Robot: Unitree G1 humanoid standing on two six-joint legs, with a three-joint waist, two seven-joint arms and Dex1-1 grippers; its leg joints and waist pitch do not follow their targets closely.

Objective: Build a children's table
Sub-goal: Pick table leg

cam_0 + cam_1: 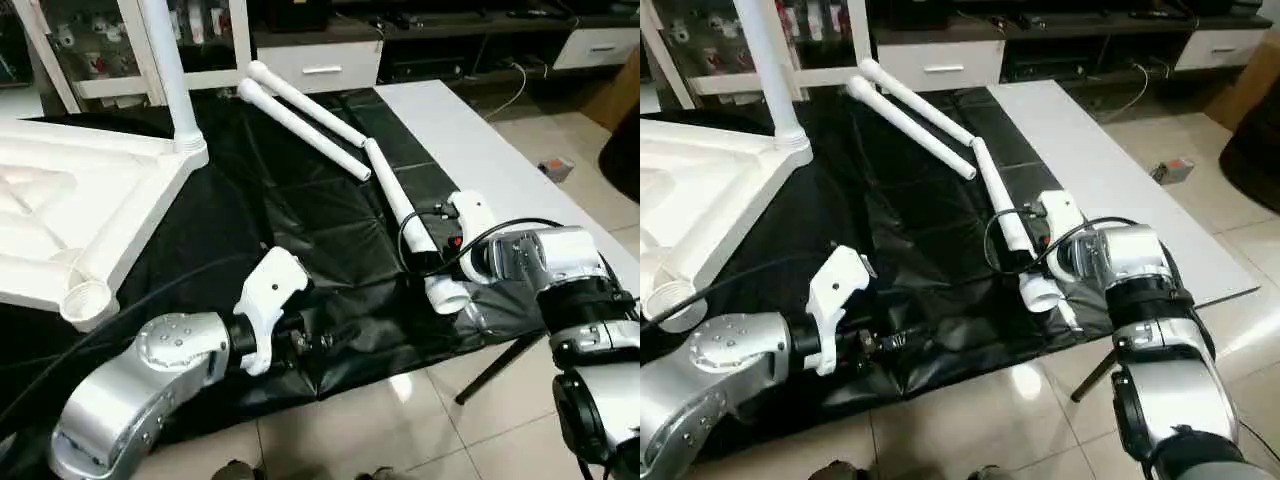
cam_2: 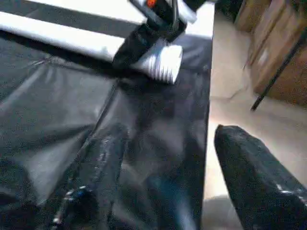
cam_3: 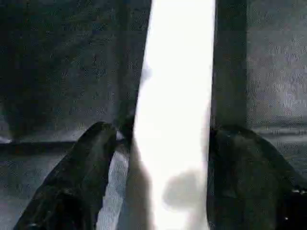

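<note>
The white tabletop point(image 1: 60, 200) lies upside down at the left, ribs up. One leg point(image 1: 165, 60) stands upright in its far corner socket, and the near corner socket point(image 1: 85, 300) is empty. Two loose legs point(image 1: 300, 115) lie side by side at the back. A third leg point(image 1: 395, 195) lies on the black cover, threaded end point(image 2: 163, 62) toward the front edge. My right gripper point(image 3: 163, 134) straddles this leg near that end; its fingers point(image 3: 81, 177) are spread either side, one slightly clear of it. My left gripper point(image 2: 170, 134) hovers open and empty over the cover near the front edge.
The black cover point(image 1: 300, 230) drapes over the work table, whose bare white top point(image 1: 470, 130) shows on the right. Shelves and a drawer unit point(image 1: 320, 65) stand behind. A small object point(image 1: 555, 168) lies on the tiled floor to the right.
</note>
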